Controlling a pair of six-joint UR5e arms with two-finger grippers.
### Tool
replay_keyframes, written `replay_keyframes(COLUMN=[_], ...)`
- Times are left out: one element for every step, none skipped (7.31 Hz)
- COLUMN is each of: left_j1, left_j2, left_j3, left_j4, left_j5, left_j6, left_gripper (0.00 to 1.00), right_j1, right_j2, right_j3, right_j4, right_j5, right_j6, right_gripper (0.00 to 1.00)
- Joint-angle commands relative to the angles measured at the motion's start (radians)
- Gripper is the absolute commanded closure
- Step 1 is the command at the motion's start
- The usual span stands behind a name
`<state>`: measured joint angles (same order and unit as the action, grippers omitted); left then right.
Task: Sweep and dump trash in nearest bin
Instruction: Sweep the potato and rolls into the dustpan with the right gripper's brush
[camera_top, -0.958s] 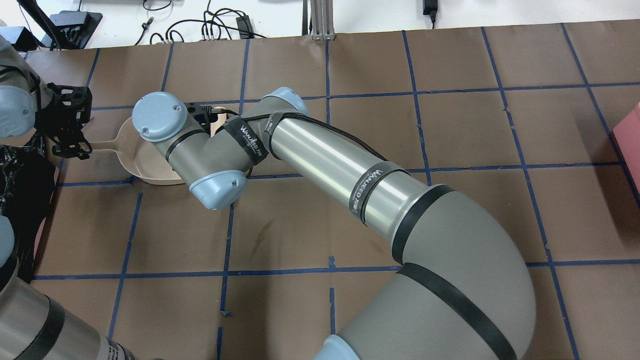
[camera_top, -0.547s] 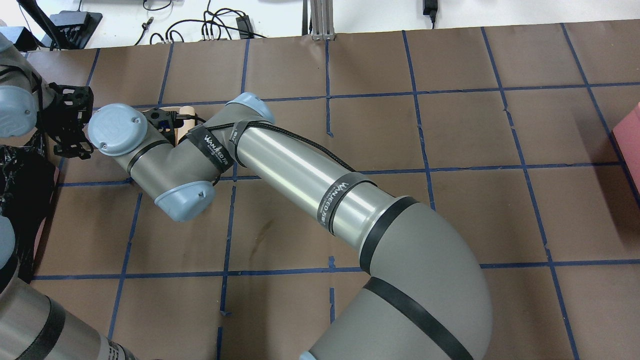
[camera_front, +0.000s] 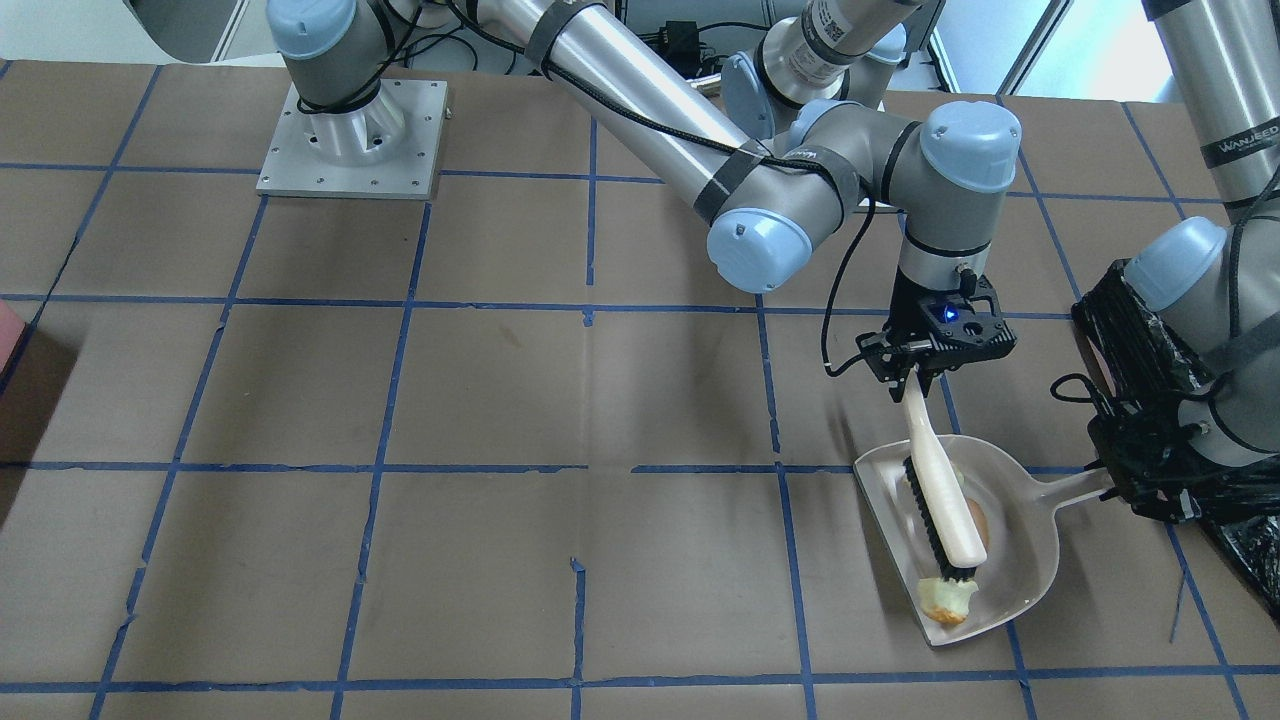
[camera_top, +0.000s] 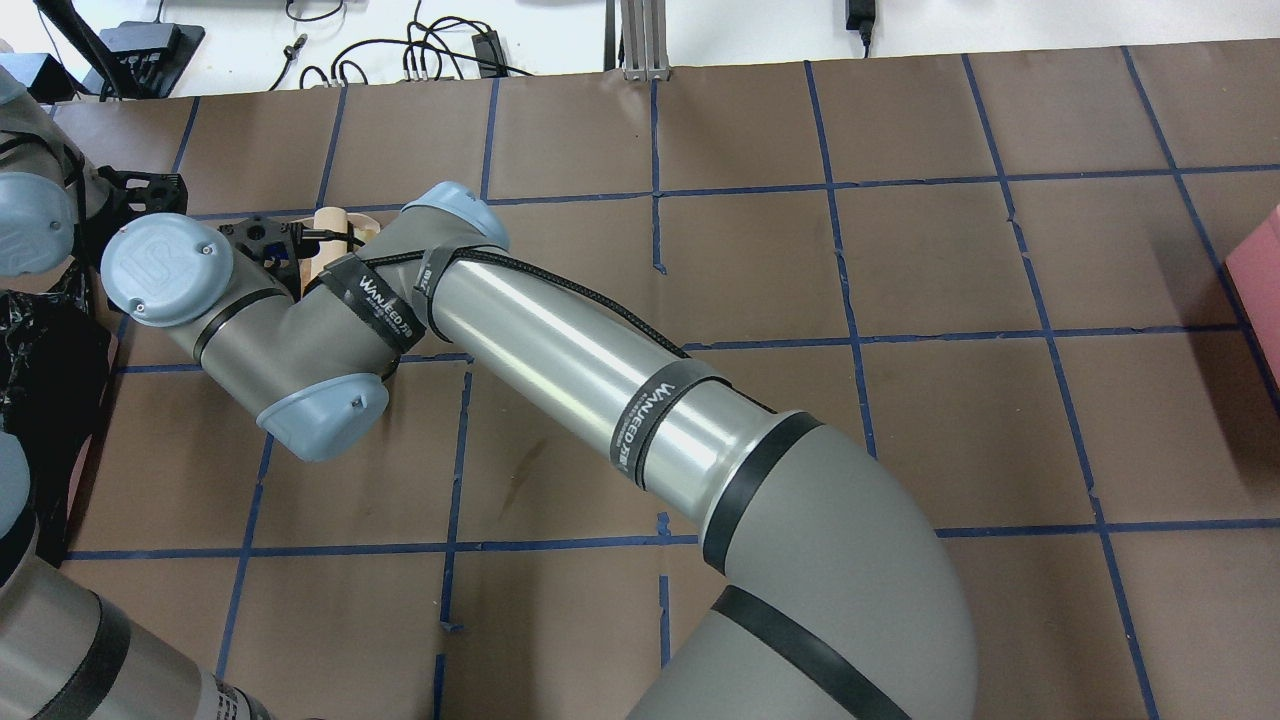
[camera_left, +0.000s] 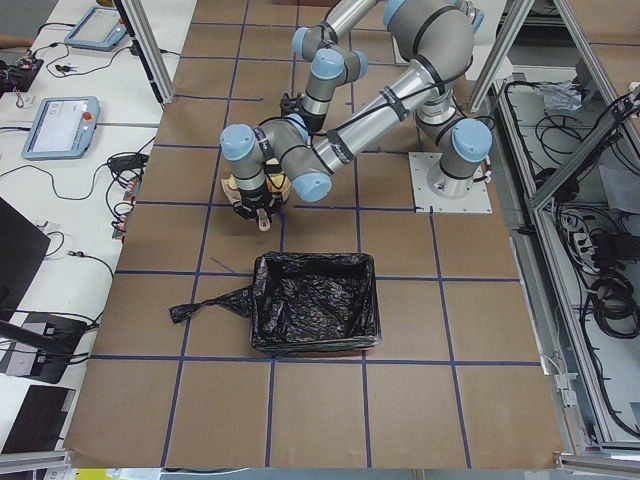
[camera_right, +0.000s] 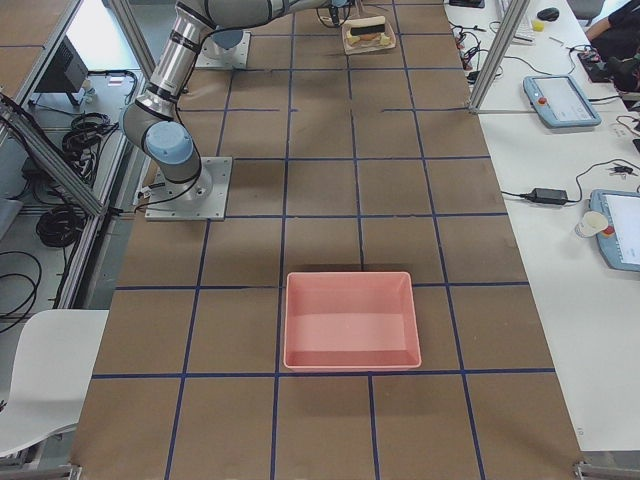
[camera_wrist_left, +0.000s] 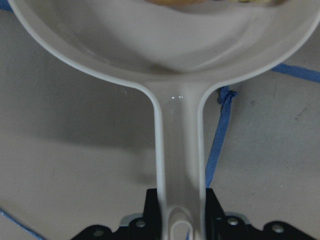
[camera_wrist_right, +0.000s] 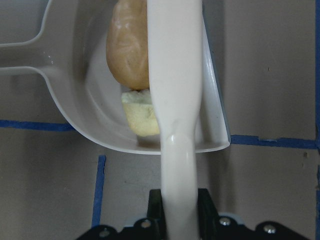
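Right hand (camera_front: 916, 378) pinches brush (camera_front: 945, 500); left hand (camera_front: 1112, 482) pinches dustpan (camera_front: 1030, 560) handle. Trash (camera_front: 947, 598) judged light, crumbly, loose; carry level by handle.

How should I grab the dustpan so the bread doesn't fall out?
Grab the dustpan by its handle, coming in from the handle's end, opposite the open lip. It is long, narrow and sticks out level, clear of the bread roll. The left end effector holds it there.
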<state>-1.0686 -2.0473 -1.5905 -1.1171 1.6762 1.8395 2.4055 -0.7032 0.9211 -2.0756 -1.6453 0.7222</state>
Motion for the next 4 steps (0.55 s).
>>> replay_keyframes(left_j1=[0.001,0.001,0.002,0.002], left_j2=[0.003,0.004,0.003,0.003], left_j3=[-0.002,-0.006,-0.009,-0.008], left_j4=[-0.003,-0.003,-0.004,-0.004], left_j5=[-0.036,-0.039,-0.093,-0.11], left_j6=[-0.029,-0.042,-0.045,-0.045], left_gripper=[0.96,0.96,0.96,0.96], right_j1=[-0.096,-0.147,-0.196,-0.242], right_j2=[-0.089,-0.16,-0.233,-0.304], right_j3=[0.042,0.1,0.167,0.235], right_j4=[0.115,0.174,0.224,0.253], right_j5=[-0.005,-0.002,0.002,0.005], right_j6=[-0.084,-0.105,-0.122,-0.133], right_gripper=[0.84,0.84,0.84,0.84])
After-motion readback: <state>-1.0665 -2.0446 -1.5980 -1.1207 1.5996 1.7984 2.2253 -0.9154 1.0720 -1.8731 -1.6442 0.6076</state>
